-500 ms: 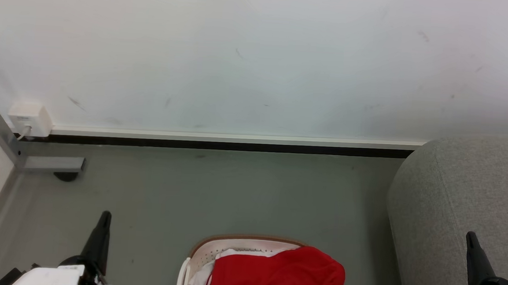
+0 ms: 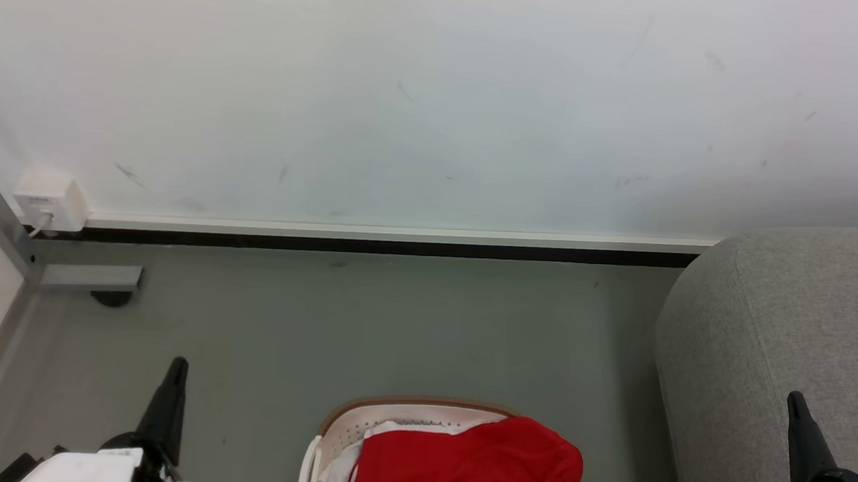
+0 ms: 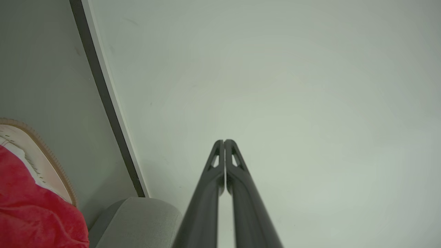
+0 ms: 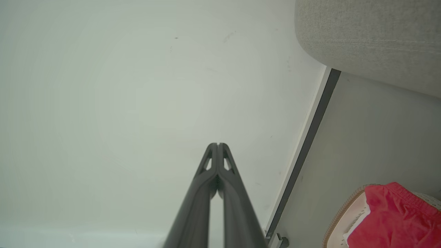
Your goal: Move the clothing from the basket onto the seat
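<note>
Nothing has moved since the earlier frame. Left hand (image 2: 178, 366) and right hand (image 2: 795, 399) have fingers pressed together, empty. The clothing (image 2: 475, 464) lies in the basket (image 2: 389, 408) between both hands; the seat (image 2: 782, 315) is beside the right hand. Transfer not yet begun.

The clothing (image 2: 471, 463) is plain bright red, with a strip of white cloth along its left edge. The basket (image 2: 419, 403) has white walls dotted with small holes and a tan-brown rim. The seat (image 2: 781, 330) is a mottled grey weave. The floor (image 2: 364, 326) is dull grey-green, and the wall (image 2: 437, 100) is white with faint dark scuffs. The left gripper (image 2: 179, 363) and right gripper (image 2: 794, 397) are black.
</note>
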Tool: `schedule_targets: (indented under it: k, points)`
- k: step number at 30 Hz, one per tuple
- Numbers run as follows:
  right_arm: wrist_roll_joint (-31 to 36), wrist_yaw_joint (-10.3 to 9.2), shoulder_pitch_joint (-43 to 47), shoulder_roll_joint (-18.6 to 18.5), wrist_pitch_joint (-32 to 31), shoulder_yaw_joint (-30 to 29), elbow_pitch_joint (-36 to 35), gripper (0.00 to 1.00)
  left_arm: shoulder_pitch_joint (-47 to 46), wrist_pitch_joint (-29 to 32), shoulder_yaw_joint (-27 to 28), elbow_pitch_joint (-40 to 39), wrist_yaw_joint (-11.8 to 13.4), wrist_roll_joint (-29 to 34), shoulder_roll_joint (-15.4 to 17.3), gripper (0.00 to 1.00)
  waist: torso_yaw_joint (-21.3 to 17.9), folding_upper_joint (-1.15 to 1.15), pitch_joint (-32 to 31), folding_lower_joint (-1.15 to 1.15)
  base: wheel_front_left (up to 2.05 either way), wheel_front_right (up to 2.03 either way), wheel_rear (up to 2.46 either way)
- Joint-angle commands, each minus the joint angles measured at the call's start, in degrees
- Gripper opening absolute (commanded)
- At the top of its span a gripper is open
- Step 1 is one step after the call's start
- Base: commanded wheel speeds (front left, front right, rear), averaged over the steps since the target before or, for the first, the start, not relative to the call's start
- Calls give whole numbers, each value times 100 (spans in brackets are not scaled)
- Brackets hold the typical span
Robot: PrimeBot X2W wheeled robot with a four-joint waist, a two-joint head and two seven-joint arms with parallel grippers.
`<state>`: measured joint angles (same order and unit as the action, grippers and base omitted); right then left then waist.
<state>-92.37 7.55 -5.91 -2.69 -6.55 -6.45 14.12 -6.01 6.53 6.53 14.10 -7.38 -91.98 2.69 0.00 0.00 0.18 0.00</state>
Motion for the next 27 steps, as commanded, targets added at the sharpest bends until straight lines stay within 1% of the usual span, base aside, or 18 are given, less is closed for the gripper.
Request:
schedule_targets:
  k: [1,26,27]
  points:
    - [-10,-13,-70,-39,-13,-17,-26,0,-51,17,11,-16,-27,-82,38,0,0,0,0,0,0,0,0]
    - [-10,-13,-70,-38,-13,-17,-26,0,-51,17,11,-16,-27,-82,38,0,0,0,0,0,0,0,0]
    - [1,0,0,-1,1,0,0,100,0,-2,0,0,0,1,0,100,0,0,0,0,0,0,0]
